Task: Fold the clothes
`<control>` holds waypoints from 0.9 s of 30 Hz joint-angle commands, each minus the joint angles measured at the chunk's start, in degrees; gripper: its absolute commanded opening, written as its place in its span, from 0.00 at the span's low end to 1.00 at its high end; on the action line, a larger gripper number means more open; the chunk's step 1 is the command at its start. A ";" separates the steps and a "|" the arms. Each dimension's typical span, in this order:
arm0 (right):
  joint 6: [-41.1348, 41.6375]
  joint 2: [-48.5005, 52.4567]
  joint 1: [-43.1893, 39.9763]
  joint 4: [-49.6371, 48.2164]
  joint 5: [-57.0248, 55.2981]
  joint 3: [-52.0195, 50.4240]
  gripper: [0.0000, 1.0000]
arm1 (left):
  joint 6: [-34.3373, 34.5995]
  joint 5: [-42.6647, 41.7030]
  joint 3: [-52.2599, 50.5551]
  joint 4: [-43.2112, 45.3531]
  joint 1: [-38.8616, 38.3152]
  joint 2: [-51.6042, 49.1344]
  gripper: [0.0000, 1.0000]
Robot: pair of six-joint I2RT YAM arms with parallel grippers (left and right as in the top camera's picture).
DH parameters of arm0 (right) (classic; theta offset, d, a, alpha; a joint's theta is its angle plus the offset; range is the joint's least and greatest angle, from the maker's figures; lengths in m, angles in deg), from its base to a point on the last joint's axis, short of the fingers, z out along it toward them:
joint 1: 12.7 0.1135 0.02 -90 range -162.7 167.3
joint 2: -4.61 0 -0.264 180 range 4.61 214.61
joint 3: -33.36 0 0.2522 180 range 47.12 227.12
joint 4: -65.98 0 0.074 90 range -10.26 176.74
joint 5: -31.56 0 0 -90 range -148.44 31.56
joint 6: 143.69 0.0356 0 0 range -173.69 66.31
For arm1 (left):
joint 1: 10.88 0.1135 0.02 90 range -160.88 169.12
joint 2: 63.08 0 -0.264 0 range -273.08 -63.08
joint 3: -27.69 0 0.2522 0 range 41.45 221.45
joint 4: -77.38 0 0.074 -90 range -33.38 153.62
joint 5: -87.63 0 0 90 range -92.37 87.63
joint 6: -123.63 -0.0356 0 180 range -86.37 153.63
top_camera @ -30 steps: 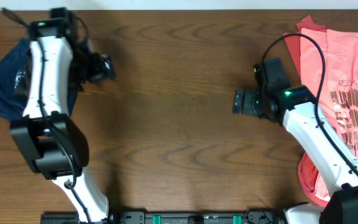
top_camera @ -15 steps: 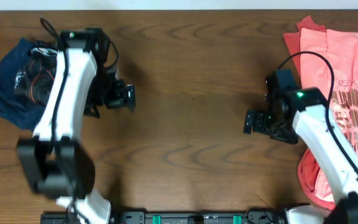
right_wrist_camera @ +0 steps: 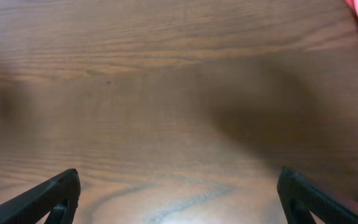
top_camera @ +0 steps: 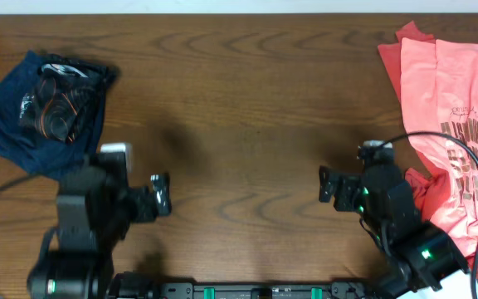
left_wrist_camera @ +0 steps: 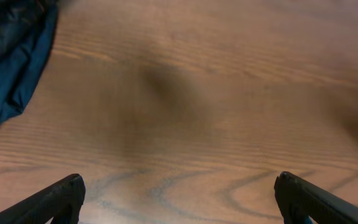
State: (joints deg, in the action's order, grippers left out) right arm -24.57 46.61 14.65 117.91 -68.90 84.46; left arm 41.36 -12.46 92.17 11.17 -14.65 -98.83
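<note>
We see the left pincer (top_camera: 161, 196) low on the left and the right pincer (top_camera: 329, 184) low on the right, facing each other across the brown surface (top_camera: 239, 100), both apart from the cloth. At the far left corner a black jersey (top_camera: 65, 100) lies bunched on a navy garment (top_camera: 7, 133). Along the right edge lie pink T-shirts (top_camera: 455, 91), spread out.

Coral-pink T-shirt (top_camera: 459, 100): dark block lettering on front, too small to read.
</note>
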 commanded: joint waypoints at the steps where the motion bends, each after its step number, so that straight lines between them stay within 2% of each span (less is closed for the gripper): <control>1: 1.05 -2.56 0.70 1.66 -2.82 -1.05 0.99 | 0.74 0.63 -0.96 -1.46 0.04 7.10 0.98; 7: 1.05 -2.45 0.70 4.37 -2.82 -1.07 0.99 | 0.74 0.63 -0.96 -3.21 0.04 14.67 0.98; 16: 1.05 -2.23 0.70 4.96 -2.82 -1.07 0.99 | 0.74 0.63 -0.96 -4.33 0.04 15.17 0.98; 21: 0.57 -2.97 0.35 9.20 -2.75 -1.27 0.99 | 0.74 0.63 -0.96 -4.33 0.04 15.17 0.98; 24: -2.29 -5.64 -2.34 5.97 -2.82 -2.34 0.99 | 0.74 0.63 -0.96 -4.33 0.04 15.17 0.98; 27: -10.47 -10.12 -6.43 -2.36 1.90 -6.10 0.99 | 0.74 0.66 -0.96 -4.33 0.04 15.17 0.98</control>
State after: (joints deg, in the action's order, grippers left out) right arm -27.61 39.97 11.15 119.03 -69.99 80.92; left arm 41.56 -12.41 91.45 6.91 -14.65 -83.81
